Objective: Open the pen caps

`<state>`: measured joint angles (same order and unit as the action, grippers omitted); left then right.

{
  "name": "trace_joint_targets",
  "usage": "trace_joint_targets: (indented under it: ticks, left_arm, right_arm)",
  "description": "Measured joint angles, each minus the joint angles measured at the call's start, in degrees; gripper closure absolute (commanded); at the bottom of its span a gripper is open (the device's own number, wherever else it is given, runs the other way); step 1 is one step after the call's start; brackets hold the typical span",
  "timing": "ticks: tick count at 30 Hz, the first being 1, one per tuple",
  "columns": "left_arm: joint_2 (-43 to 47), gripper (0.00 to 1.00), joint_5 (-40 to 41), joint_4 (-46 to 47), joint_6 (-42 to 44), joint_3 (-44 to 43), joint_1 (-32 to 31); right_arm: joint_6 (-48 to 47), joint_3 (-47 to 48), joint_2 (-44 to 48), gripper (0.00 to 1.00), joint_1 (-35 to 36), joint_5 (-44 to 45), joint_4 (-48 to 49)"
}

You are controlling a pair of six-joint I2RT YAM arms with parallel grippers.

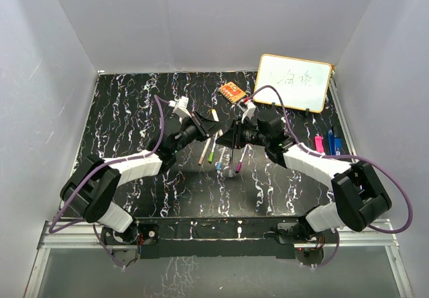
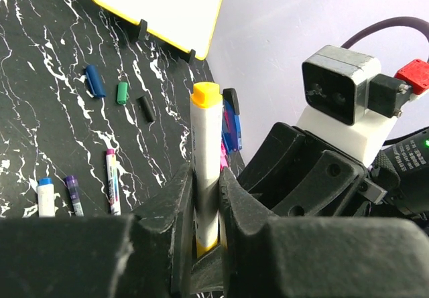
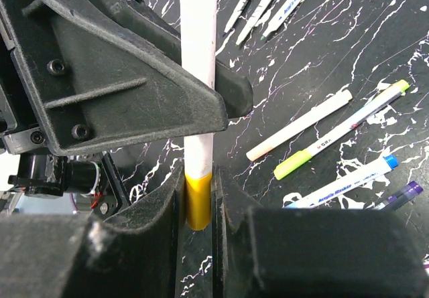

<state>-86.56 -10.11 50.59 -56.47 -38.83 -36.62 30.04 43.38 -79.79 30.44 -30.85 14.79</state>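
Right wrist, right claw (image 3: 199,207): pinched on the yellow cap (image 3: 199,197) at the near end of the pen (image 3: 198,37).
Right wrist, left claw (image 3: 218,102): clamped across the white barrel just beyond the cap, with the two claws very close together.
Right wrist, other pens (image 3: 298,125): lying on the table off to the right, apart from the held one.
Left wrist, fingers (image 2: 175,204): pressed on either side of the barrel with no gap showing.
Left wrist, tail (image 2: 206,94): the short yellow end sticks up past the fingers, free of both claws.
Left wrist, loose caps (image 2: 122,93): blue, green and black, lying apart on the table near the whiteboard (image 2: 161,3).
Top, position: both claws meet above mid-table and the pen is held off the surface, over the row of other pens.
Step, as judged: pulling the yellow cap off.
Doing it well: draw the claws apart straight along the barrel, without bending it. Grip the barrel firmly with the left so it cannot slide. Squeeze the cap hard, since a smooth cap may slip. A slight twist could free it.
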Motion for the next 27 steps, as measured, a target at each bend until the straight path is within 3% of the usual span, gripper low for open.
trace_joint_targets:
  ticks: [1,10,18,22,27]
  left_arm:
    - [-0.04,1.00,-0.02,0.13,-0.11,0.00,0.00]
    - [0.63,1.00,1.95,-0.37,-0.39,0.28,-0.31]
    - [7.04,1.00,4.74,-11.30,0.74,-0.28,0.00]
    - [7.76,1.00,1.20,-15.67,0.52,-2.32,2.56]
    - [7.76,1.00,8.98,-17.92,4.02,-5.92,11.28]
  right_arm:
    - [-0.07,0.00,0.00,1.00,0.00,-0.07,-0.09]
    - [-0.15,-0.28,0.17,1.00,0.09,-0.22,0.07]
    - [-0.37,-0.85,0.70,1.00,1.09,-0.63,1.81]
    - [-1.33,-0.83,0.70,1.00,1.25,-0.07,3.50]
    - [-2.60,-2.32,1.57,1.00,1.16,-1.79,-3.19]
